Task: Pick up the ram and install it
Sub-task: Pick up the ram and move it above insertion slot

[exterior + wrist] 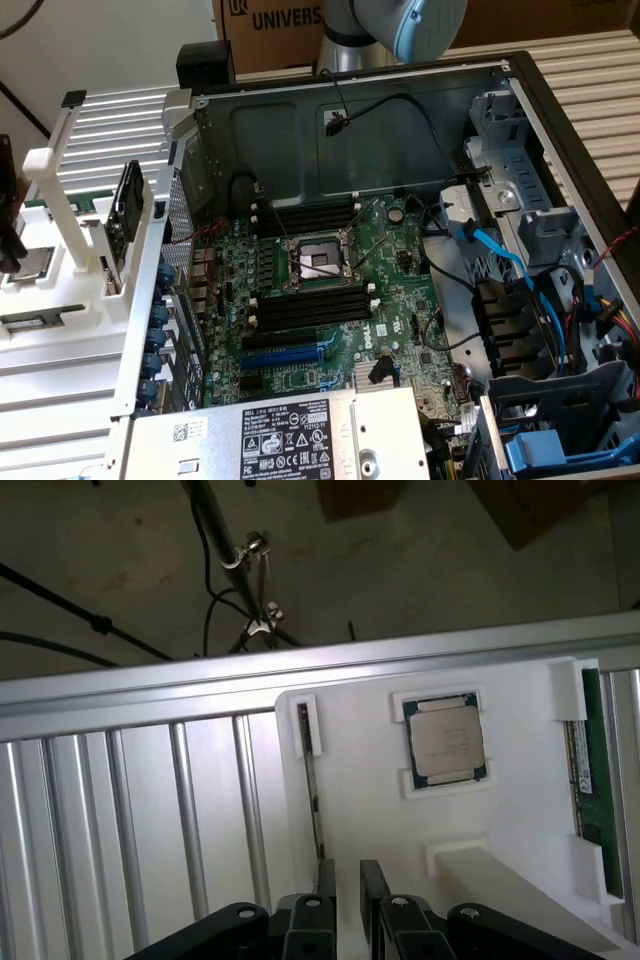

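My pincer (349,872) hangs over the white tray (520,810) with its two black fingers (327,885) spread by a narrow gap, and only bare white plastic shows between them, so I grip nothing. I count two rams (593,780) here: the green stick with its white label lies along the tray's edge, its two ends tucked into white brackets, well apart from my fingers. One square silver processor chip (447,738) sits in its own recess, between the green ram and the other one, a thin dark strip (314,790) that runs from a white clip towards my fingertips; I see that strip edge-on. In the exterior view one open computer case (520,90) lies to the right of the tray, and my arm (400,25) stands behind it. On the motherboard (395,250) there is one processor socket (318,262) with two banks of long black memory slots (310,305), one bank on each side of it.
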You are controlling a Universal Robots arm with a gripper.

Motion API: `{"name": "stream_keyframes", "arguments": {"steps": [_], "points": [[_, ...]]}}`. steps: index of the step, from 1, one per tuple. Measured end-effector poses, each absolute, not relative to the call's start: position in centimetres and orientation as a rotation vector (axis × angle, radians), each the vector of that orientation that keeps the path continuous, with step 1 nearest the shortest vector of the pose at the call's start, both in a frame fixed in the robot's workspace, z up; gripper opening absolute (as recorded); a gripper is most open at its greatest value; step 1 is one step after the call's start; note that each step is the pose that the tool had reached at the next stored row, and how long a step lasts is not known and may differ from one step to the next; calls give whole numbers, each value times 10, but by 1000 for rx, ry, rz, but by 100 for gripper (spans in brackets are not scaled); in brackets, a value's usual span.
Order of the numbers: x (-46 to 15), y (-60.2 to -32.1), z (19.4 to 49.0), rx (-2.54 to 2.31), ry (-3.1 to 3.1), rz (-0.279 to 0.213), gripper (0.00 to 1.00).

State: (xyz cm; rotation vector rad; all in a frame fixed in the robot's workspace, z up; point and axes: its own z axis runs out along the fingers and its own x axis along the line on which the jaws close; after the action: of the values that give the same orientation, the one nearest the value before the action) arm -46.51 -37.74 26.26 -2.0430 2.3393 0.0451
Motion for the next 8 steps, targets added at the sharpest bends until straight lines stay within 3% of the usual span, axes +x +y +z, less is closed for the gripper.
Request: {"name": "stream_keyframes", "arguments": {"steps": [8], "points": [[-465,-380,248,-2044,2339,45,24]]}}
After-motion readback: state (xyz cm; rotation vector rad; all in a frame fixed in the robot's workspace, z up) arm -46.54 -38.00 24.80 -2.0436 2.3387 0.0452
